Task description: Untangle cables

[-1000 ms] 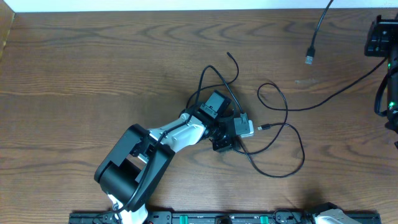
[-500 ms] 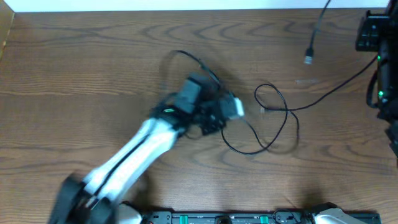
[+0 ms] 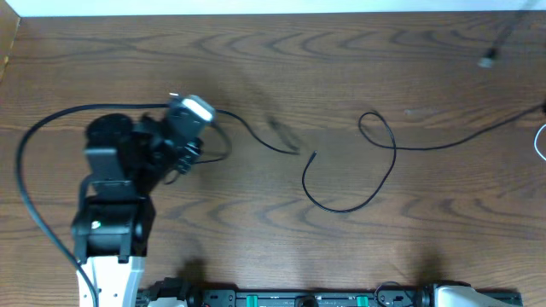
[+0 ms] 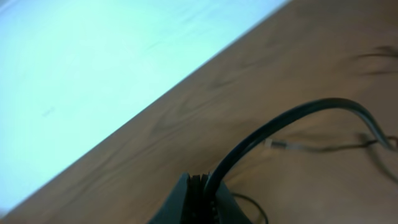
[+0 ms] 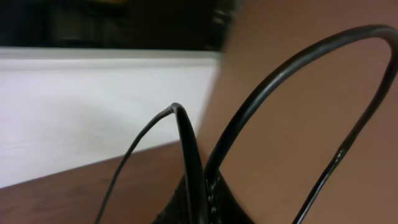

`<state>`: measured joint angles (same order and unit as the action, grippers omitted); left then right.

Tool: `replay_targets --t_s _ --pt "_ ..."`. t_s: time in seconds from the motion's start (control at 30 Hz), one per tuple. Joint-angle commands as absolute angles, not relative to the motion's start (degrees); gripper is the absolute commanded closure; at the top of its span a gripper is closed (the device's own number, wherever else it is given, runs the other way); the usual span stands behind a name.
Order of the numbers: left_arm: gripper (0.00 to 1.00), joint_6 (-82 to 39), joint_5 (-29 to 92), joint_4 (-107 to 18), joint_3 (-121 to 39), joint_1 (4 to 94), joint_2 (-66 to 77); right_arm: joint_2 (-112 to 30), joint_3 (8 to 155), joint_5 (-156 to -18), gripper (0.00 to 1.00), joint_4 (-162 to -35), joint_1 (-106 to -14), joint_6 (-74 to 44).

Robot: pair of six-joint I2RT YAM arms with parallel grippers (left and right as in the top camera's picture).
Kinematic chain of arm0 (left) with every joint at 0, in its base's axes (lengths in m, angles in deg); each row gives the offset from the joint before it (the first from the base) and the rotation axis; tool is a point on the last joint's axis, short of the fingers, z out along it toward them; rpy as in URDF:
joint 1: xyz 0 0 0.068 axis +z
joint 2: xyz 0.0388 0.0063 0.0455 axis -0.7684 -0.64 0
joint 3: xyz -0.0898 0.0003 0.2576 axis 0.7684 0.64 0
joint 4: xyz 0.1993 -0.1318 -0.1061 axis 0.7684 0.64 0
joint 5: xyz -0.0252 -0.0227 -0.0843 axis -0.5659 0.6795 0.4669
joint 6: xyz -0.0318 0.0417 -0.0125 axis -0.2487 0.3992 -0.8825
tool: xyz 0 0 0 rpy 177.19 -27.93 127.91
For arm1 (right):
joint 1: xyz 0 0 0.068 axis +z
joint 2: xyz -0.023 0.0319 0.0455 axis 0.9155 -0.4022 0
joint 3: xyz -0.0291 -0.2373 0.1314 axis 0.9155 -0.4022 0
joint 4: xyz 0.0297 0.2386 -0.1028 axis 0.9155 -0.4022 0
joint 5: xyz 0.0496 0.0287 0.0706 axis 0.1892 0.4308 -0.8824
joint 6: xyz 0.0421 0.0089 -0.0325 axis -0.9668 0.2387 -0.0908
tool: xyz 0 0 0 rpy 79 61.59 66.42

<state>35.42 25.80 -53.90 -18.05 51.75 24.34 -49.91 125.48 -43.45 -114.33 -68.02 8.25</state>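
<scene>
Well, that was quick! A second ago the left gripper [image 3: 189,119] sat right beside the small loop [image 3: 361,128] of the long black cable [image 3: 341,209], down in the knot with its jaws partly apart. Now it is clamped and has swung well to the left of that loop. It has dragged the short black cable [image 3: 247,130] along; that cord trails from its tip back toward the loop, blurred and ending short of it. I'd judge this cord is what's pinched, though a pale block [image 3: 196,108] at the fingertips hides the contact.

The long black cable lies on the table [image 3: 256,51], hooking below the loop, its free end just left of it, the rest running off to the right of it. The two black cords crossed before and now lie apart, so the main snarl looks undone.

A blurred plug [image 3: 488,60] has jumped farther up and right of the loop. A sliver of white cable [image 3: 541,141] shows far right of it.

The right gripper has left the overhead view. Its jaws are together, but I can't tell whether they hold anything.
</scene>
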Motion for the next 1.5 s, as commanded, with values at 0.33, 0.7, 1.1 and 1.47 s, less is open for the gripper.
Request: replay_targets --t_s 0.33,0.7,1.1,1.47 --pt "0.93 27.99 31.59 -53.95 -18.16 58.7 22.0 -54.33 125.13 -68.87 0.98 -134.46 -78.29 -8.84" --pt "0.92 27.97 31.79 -53.31 -18.12 58.59 21.65 -67.64 121.37 -83.95 0.98 -151.95 -77.59 -8.89" --pt "0.93 27.97 31.79 -53.05 -18.12 58.59 21.63 -73.15 100.04 -95.87 0.98 -143.95 -69.38 -1.56" --pt "0.93 27.97 31.79 -52.59 -18.12 58.59 21.63 -73.19 86.25 -95.52 0.99 -134.64 -57.11 1.74"
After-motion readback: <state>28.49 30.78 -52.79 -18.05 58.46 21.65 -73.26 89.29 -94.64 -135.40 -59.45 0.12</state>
